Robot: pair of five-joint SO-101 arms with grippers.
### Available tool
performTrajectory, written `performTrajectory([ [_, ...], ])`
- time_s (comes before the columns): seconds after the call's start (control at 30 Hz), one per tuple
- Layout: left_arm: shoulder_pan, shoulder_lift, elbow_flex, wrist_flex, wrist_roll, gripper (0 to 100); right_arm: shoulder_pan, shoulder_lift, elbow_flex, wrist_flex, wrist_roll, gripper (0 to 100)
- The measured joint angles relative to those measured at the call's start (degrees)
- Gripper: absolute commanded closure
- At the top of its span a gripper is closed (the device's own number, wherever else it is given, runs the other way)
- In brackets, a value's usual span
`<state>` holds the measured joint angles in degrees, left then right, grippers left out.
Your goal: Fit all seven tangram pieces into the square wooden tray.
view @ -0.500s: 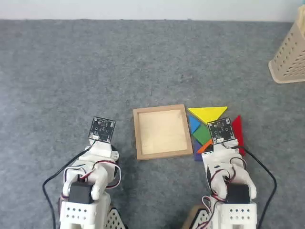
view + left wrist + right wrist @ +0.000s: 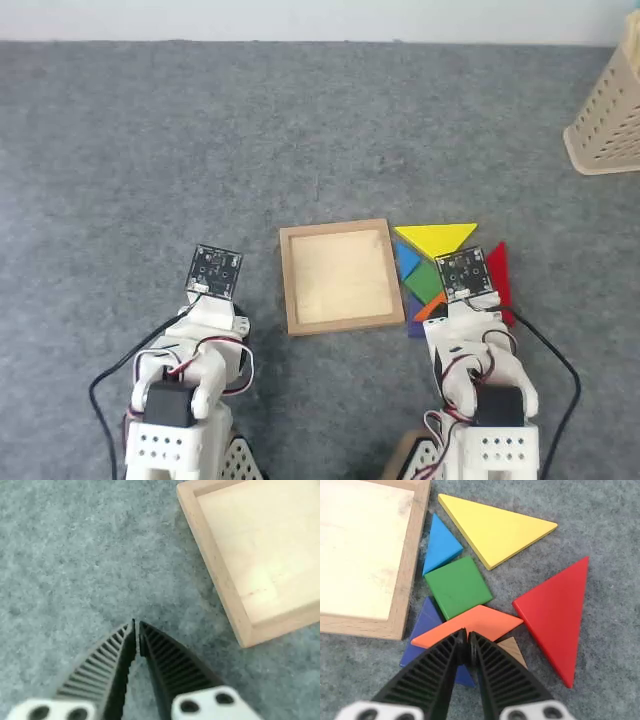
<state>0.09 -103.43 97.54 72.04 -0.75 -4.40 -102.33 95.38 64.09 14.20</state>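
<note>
No mvmt; tray point(image 2: 284, 282) on grey carpet point(image 2: 200, 130), cream basket point(image 2: 608, 112) at edge.

Grey carpet-like table cover point(image 2: 300, 130), and a beige perforated basket point(image 2: 608, 115) at its far right edge.

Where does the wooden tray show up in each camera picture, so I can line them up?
High view: the wooden tray sits mid-picture on the grey carpet, with the yellow triangle off its right side.
Left wrist view: one corner of the tray lies just beyond the left gripper.
Right wrist view: the tray's rim runs beside the blue triangle, beyond the right gripper.
Shared landmark: the grey carpet.
</note>
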Motion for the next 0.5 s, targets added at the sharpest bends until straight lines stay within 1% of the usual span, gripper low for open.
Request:
performTrajectory([
  [0.43,0.0,0.0,0.0,0.0,0.0,99,-0.1,0.0,0.0,0.0,0.0,99.1],
  [0.5,0.0,0.0,0.0,0.0,0.0,99,-1.5,0.0,0.0,1.2,0.0,99.1],
])
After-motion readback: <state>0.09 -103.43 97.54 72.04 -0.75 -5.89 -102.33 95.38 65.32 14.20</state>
